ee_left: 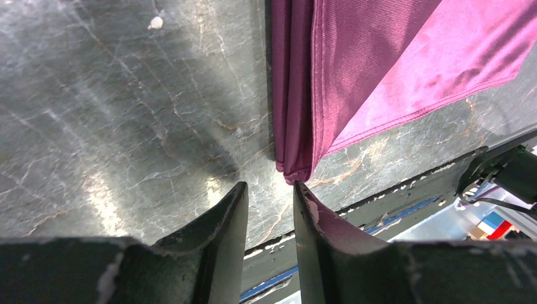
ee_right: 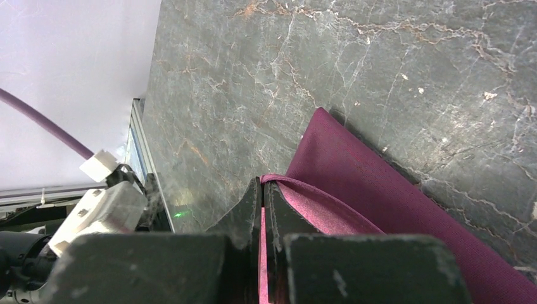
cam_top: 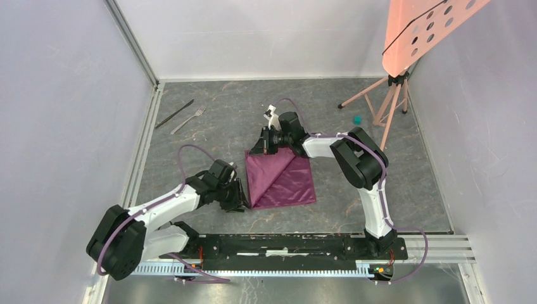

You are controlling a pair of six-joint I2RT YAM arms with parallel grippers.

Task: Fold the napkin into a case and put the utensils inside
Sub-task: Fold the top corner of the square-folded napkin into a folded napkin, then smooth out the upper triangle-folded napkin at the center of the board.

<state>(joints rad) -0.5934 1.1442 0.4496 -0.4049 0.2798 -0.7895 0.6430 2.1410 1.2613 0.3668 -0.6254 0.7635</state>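
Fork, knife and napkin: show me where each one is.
fork [cam_top: 188, 120], top view, middle of its handle.
knife [cam_top: 175, 113], top view, middle of its length.
napkin [cam_top: 285, 183], top view, middle of the cloth.

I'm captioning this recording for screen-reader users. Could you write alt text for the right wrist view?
The right claw is shut on a pinched edge of a plum-purple napkin, which lies on a dark marbled table. A purple cable crosses the pale wall at the left.

Left pincer [ee_left: 271, 189] hangs low, jaws parted; right pincer [ee_right: 263, 182] clamps the napkin [ee_right: 361, 171].
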